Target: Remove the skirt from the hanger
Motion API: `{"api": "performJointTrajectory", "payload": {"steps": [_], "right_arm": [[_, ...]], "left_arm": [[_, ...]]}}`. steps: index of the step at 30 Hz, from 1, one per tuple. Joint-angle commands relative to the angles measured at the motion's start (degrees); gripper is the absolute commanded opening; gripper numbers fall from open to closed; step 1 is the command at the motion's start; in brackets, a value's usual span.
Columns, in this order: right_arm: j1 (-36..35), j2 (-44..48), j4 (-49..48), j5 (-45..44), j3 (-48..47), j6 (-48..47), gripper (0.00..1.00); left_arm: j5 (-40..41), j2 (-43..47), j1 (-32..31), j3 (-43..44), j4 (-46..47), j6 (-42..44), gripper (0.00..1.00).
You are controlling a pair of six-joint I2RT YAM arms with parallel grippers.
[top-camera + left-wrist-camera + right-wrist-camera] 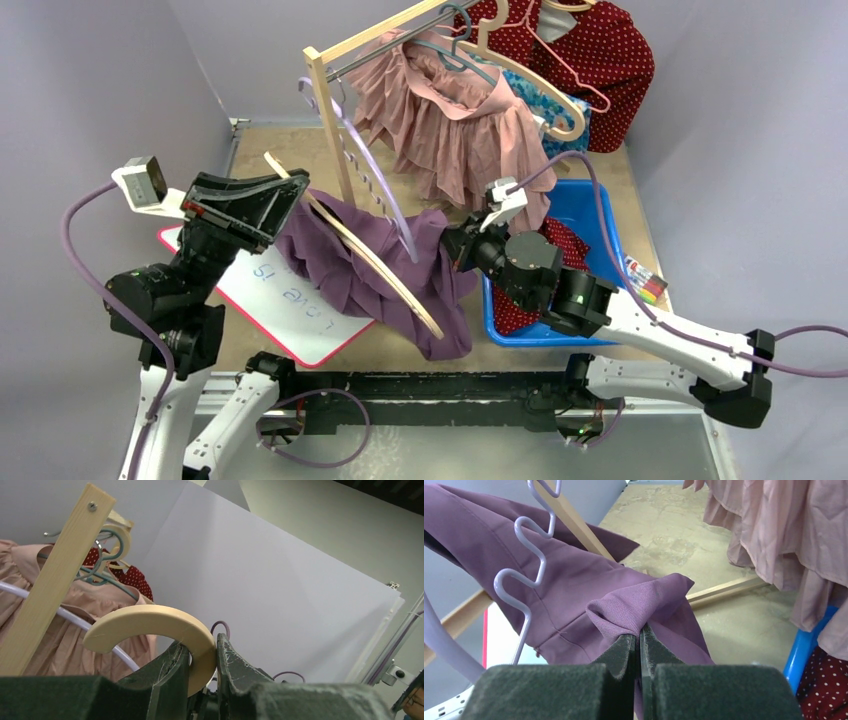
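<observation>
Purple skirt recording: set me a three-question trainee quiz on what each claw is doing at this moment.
1. True or false: the right claw is shut on a fold of the purple skirt.
2. The left claw grips: A the rack post; B the hanger by its hook; C the whiteboard.
3. What colour is the bin beside the right arm?

Key: 1 true; 2 B; 3 blue.
</observation>
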State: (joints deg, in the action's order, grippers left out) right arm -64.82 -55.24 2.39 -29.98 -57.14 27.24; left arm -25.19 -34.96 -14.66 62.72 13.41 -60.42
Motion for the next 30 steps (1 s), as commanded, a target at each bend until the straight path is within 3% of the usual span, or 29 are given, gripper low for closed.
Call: {"api": "performJointTrajectory", "payload": {"steps": [1,6,15,23,30], "right_arm": [[0.22,-0.86,-6.54,-0.55,-4.4,-2.31,0.0],[0.3,-2.46,-8.78,-0.71,-4.98,-3.1,0.0],[1.12,-8.46,-10.77,-0.17,-5.49,-3.33,0.0],[10.91,-13.23,-9.92,10.54,-5.81,-0.8,0.0],[11.78,-15.47,-7.27,9.29,-8.26,-4.22,0.0]], "left_arm": [[1.46,0.64,0.33,0.19,2.48,2.12,0.0],[0.94,0.01,0.31,-1.67,6.42,-1.68,0.0],[2.63,-1.36,0.29,-5.93,27.69,-20.26,0.0],[10.42,1.35,0.31,-4.29,18.17,-19.47,0.0],[15.67,2.0,0.33,-1.47,9.15,-16.2,0.0]]}}
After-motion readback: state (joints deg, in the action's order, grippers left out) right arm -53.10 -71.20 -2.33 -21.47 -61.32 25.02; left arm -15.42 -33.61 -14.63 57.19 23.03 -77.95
